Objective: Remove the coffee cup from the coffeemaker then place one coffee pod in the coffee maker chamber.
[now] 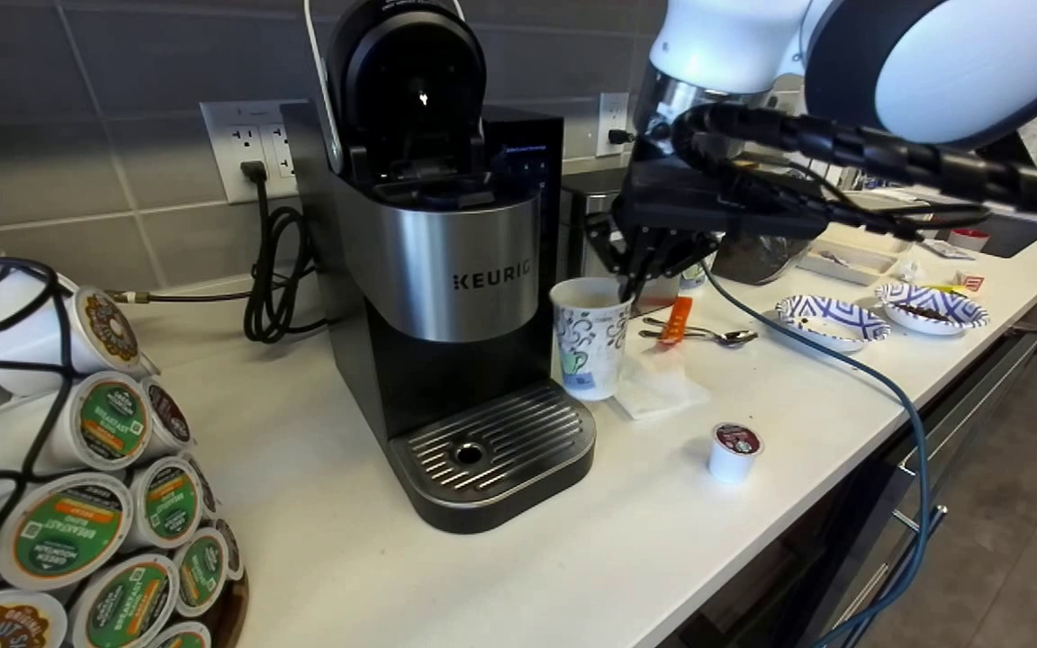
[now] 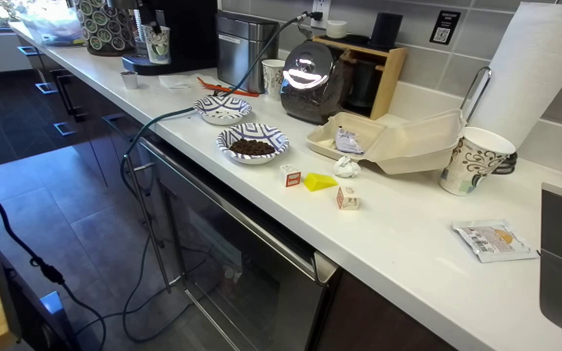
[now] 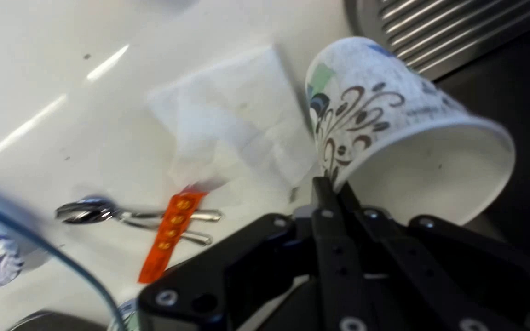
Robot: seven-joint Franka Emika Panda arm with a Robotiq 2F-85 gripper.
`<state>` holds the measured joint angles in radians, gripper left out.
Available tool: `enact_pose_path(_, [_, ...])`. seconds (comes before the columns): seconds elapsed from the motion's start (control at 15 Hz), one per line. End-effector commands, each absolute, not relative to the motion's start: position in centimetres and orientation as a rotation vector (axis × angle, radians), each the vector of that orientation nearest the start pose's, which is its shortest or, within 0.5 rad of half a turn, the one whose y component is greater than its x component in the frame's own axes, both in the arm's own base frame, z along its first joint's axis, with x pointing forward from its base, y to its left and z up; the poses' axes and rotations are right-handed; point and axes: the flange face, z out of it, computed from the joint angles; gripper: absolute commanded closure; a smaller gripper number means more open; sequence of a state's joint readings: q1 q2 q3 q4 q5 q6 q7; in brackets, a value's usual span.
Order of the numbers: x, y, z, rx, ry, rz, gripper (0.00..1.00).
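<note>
The paper coffee cup (image 1: 590, 346) has a brown swirl print and is held up above the counter beside the drip tray of the Keurig coffeemaker (image 1: 446, 270). My gripper (image 1: 628, 290) is shut on the cup's rim. In the wrist view one fingertip is outside and one inside the cup wall (image 3: 361, 99), at the gripper (image 3: 334, 186). The cup also shows in an exterior view (image 2: 158, 46); its base does not touch the counter. The coffeemaker's lid is raised and its chamber (image 1: 455, 191) is exposed. A single white coffee pod (image 1: 734, 454) with a dark red lid stands upright on the counter; it also shows here (image 2: 129, 80).
A rack of pods (image 1: 77, 504) stands left of the coffeemaker. A napkin (image 1: 658, 387), spoons (image 1: 734, 338) and an orange packet (image 1: 676, 319) lie beside the cup. A blue cable (image 1: 843, 355) crosses the counter. Patterned bowls (image 1: 829, 335) and a metal bin (image 2: 244, 53) are farther along.
</note>
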<state>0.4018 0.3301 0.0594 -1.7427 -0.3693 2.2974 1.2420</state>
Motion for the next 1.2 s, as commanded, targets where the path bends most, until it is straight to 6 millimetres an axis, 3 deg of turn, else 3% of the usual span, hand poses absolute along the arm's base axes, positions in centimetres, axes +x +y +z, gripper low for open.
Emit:
enact_pose_path(0.0, [58.0, 20.0, 43.1, -3.051, 1.087, -0.694, 0.99])
enact_pose_path(0.2, [56.3, 13.5, 42.7, -3.102, 1.338, -0.634, 0.99])
enact_pose_path(0.4, [54.0, 10.1, 41.0, -3.072, 1.435, -0.437, 0.99])
enact_pose_path(0.47, [53.6, 9.3, 40.3, -2.986, 1.481, -0.411, 0.99])
enact_pose_path(0.67, [52.2, 8.3, 38.4, -2.801, 1.545, -0.344, 0.99])
enact_pose_path(0.8, [51.2, 8.3, 37.7, -2.678, 1.569, -0.389, 0.99])
enact_pose_path(1.07, [49.5, 10.0, 38.2, -2.556, 1.499, -0.676, 0.99])
enact_pose_path(1.13, [49.3, 10.5, 38.5, -2.574, 1.465, -0.733, 0.71])
